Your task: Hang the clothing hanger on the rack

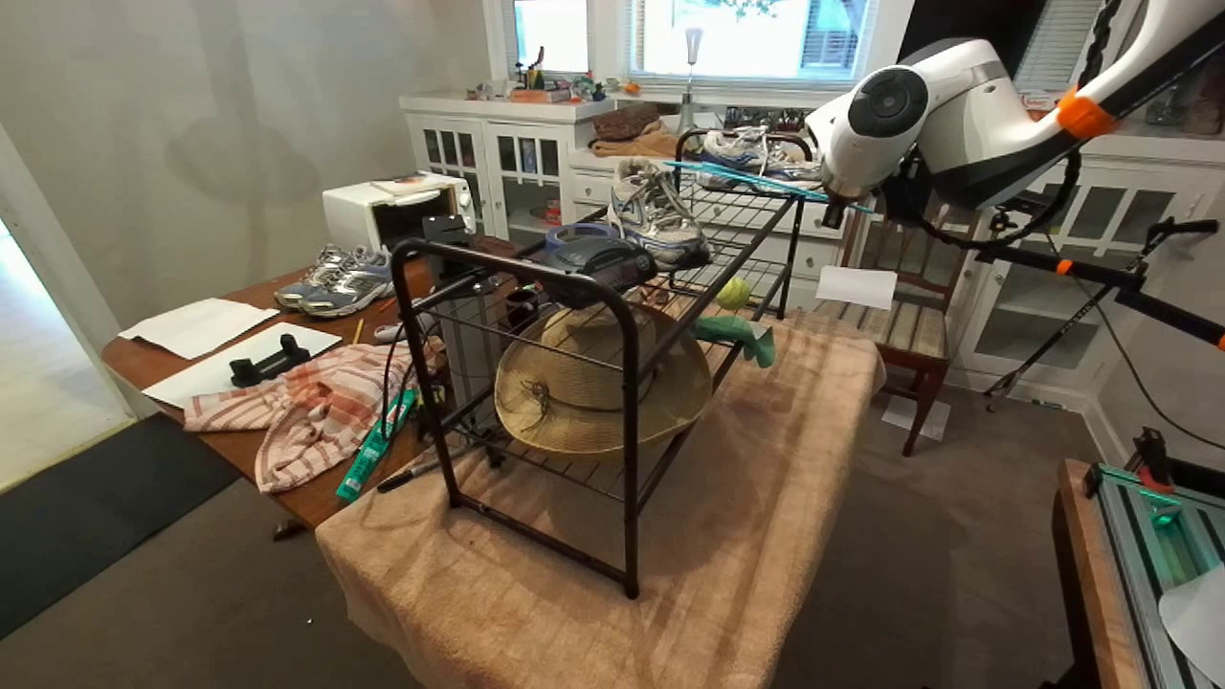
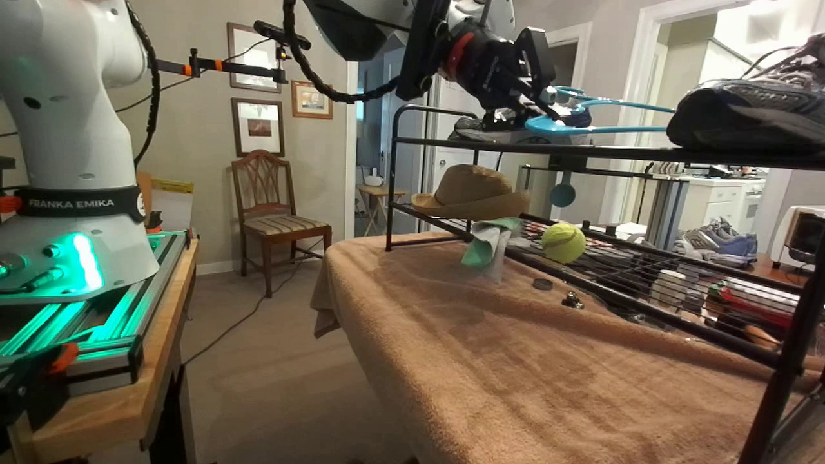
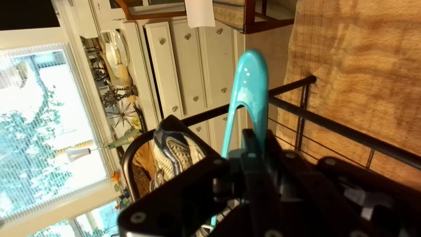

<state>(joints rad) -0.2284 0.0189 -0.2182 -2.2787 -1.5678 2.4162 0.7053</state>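
And the gripper has the blue hanger clamped tight, up at the top level of the rack, touching or not I can't tell, so the grasp looks done, while hooking it on and letting go, I'd judge, remain!
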